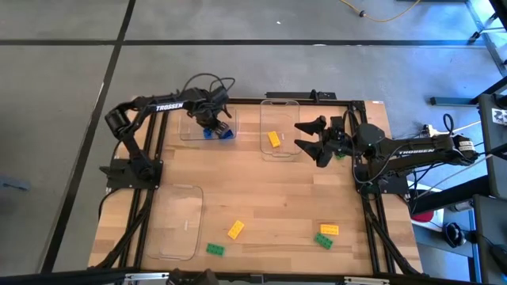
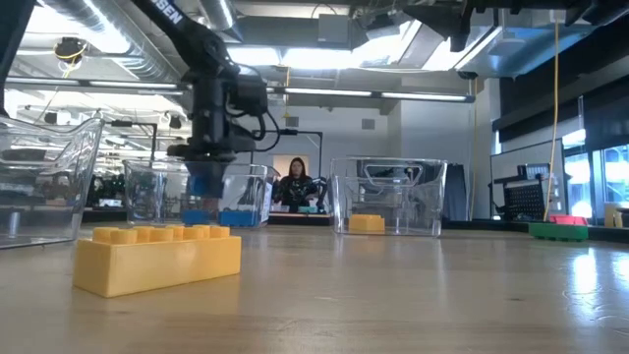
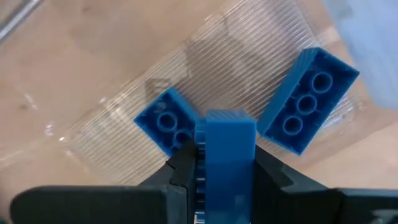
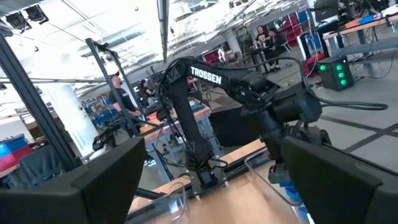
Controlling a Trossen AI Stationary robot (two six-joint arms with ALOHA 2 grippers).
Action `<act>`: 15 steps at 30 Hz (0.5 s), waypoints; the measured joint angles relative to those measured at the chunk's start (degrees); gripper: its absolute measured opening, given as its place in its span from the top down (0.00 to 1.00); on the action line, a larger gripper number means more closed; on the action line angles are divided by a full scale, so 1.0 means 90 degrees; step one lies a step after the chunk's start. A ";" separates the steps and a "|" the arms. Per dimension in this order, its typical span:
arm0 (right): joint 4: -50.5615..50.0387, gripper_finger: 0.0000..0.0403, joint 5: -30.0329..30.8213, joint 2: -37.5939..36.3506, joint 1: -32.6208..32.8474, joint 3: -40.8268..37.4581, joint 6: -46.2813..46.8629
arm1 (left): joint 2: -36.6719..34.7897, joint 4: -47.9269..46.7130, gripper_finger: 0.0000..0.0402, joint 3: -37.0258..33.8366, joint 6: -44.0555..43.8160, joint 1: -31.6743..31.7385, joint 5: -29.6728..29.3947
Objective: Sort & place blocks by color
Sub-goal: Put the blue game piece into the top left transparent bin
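- left claw [image 3: 227, 171] is over the far-left clear tray [image 1: 190, 131], closed on an upright blue block [image 3: 229, 143]; two more blue blocks [image 3: 309, 99] lie in that tray.
- right claw [image 1: 310, 141] hovers fully open and empty beside the middle tray [image 1: 279, 107], which holds one yellow block [image 1: 274, 139].
- near edge of the tabletop [image 1: 261, 190]: two yellow blocks [image 1: 235, 229] and two green blocks [image 1: 215, 248], loose.

The right tool's [image 4: 205, 186] fingers [image 4: 106, 180] stand wide apart, facing the left arm [image 4: 249, 84] across the table [image 4: 236, 193]
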 joint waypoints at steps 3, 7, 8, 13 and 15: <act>-0.0002 0.06 0.0000 0.0000 0.0000 0.0000 0.0000 | 0.0000 0.0203 0.80 -0.0172 -0.0228 -0.0001 0.0010; -0.0009 0.06 -0.0001 0.0000 0.0000 0.0000 0.0000 | 0.0000 0.0354 0.79 -0.0270 -0.0268 0.0001 -0.0044; -0.0009 0.06 -0.0001 0.0000 0.0000 0.0000 0.0000 | 0.0000 0.0349 0.78 -0.0270 -0.0271 0.0001 -0.0087; -0.0009 0.06 -0.0002 0.0000 0.0000 0.0000 0.0000 | 0.0000 0.0371 0.74 -0.0270 -0.0276 0.0001 -0.0209; -0.0009 0.06 -0.0002 0.0000 0.0000 0.0000 0.0002 | 0.0000 0.0379 0.73 -0.0272 -0.0276 0.0001 -0.0209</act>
